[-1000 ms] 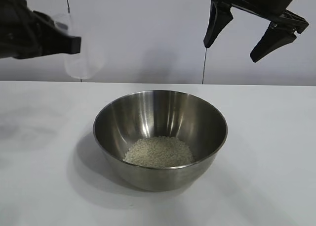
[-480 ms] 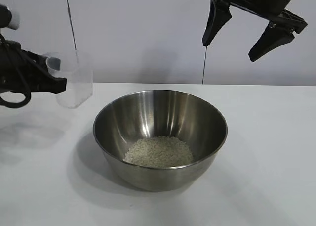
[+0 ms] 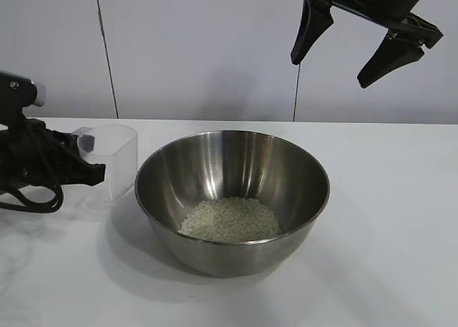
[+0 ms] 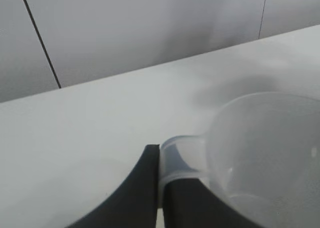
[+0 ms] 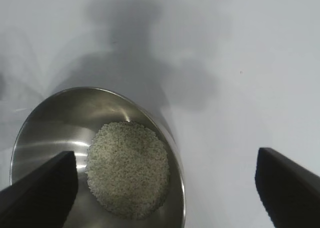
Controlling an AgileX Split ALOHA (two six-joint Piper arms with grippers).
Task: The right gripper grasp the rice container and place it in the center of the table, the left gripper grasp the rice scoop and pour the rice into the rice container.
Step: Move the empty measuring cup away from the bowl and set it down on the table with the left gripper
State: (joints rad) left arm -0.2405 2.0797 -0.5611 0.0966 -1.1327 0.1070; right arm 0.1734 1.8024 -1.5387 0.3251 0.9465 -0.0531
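On the plain white table (image 3: 401, 227) there is one large round stainless-steel bowl (image 3: 232, 171), one heap of off-white rice grains (image 3: 230, 220), one small clear plastic measuring cup (image 3: 114, 159), and two black two-fingered robot grippers (image 3: 91, 173) (image 3: 342, 51).

No legible txt, labels, brands or nos. anywhere in views.
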